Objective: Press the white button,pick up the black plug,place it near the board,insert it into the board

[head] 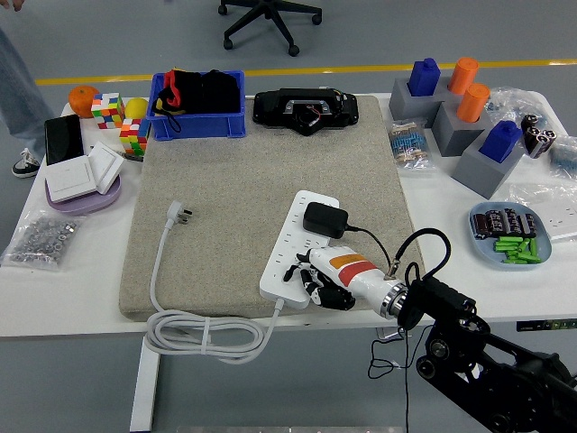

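A: Where is the right hand (pixel 317 276)?

B: It comes in from the lower right and lies over the near end of the white power strip (pixel 297 245), on the grey mat (pixel 243 198). Its fingers (pixel 306 267) are loosely curled, tips down on the strip's near end, and they hold nothing. Whether a fingertip is on the strip's white button, I cannot tell; the hand covers that part.

A: And the black plug?

B: The black plug (pixel 324 219) sits on the strip's far half, just beyond the hand. Its black cord (pixel 379 244) runs right and back toward the wrist. It looks seated in the strip, though how deeply I cannot say.

A: The strip's own lead?

B: A white cable (pixel 194 332) leaves the near end, lies coiled at the counter's (pixel 81 289) front edge, then runs up the mat's left side to a white three-pin plug (pixel 178 212) lying loose.

A: What else is on the counter?

B: A blue bin (pixel 196 117) of red and black things and a black device (pixel 305 108) at the far edge of the mat. To the left, wall switches (pixel 83 173) on a purple plate. To the right, grey blocks (pixel 469 135) with blue and orange pegs, and a blue dish (pixel 512 236) of green parts.

A: The left arm?

B: Out of view.
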Controlling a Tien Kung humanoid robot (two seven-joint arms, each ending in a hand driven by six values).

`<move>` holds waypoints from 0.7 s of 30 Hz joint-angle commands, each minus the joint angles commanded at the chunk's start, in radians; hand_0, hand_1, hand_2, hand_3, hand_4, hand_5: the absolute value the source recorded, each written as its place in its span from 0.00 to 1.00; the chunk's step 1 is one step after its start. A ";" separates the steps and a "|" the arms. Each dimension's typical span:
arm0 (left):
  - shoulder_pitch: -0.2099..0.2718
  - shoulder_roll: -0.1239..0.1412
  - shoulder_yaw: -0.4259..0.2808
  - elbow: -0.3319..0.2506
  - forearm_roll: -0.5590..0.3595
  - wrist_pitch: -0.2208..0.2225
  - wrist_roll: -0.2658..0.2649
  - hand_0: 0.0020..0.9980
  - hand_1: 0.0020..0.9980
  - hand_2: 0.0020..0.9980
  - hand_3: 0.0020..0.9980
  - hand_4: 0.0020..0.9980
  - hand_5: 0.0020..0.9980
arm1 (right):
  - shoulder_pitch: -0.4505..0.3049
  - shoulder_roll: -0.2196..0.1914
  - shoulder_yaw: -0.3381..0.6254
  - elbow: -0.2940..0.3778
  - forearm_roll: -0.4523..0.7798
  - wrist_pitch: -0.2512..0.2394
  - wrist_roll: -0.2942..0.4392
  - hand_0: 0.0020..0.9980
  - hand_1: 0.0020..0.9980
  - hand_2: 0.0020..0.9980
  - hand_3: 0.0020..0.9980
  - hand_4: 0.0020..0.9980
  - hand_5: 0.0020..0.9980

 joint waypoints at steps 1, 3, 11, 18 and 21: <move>0.000 0.000 0.000 0.000 0.000 0.000 0.000 0.69 0.64 0.62 0.64 0.56 0.18 | 0.000 0.000 0.000 0.000 -0.001 0.000 0.000 0.00 0.00 0.06 0.57 0.16 0.00; 0.000 0.000 0.000 0.000 0.000 0.000 0.000 0.69 0.64 0.62 0.64 0.56 0.18 | 0.001 -0.001 -0.002 0.001 -0.006 0.000 0.000 0.00 0.00 0.06 0.57 0.16 0.00; 0.001 0.000 -0.002 0.000 0.000 0.000 0.000 0.69 0.64 0.62 0.64 0.56 0.19 | 0.008 -0.006 -0.018 -0.006 -0.034 -0.011 0.000 0.00 0.00 0.06 0.57 0.16 0.00; 0.000 0.000 -0.001 0.000 -0.002 0.000 -0.001 0.69 0.64 0.62 0.64 0.56 0.18 | 0.014 -0.013 -0.030 -0.013 -0.046 -0.017 0.000 0.00 0.00 0.06 0.57 0.17 0.00; 0.001 0.000 -0.003 0.000 -0.001 0.000 -0.001 0.69 0.64 0.62 0.64 0.56 0.18 | 0.014 -0.014 -0.021 -0.008 -0.045 -0.017 0.002 0.00 0.00 0.06 0.57 0.17 0.00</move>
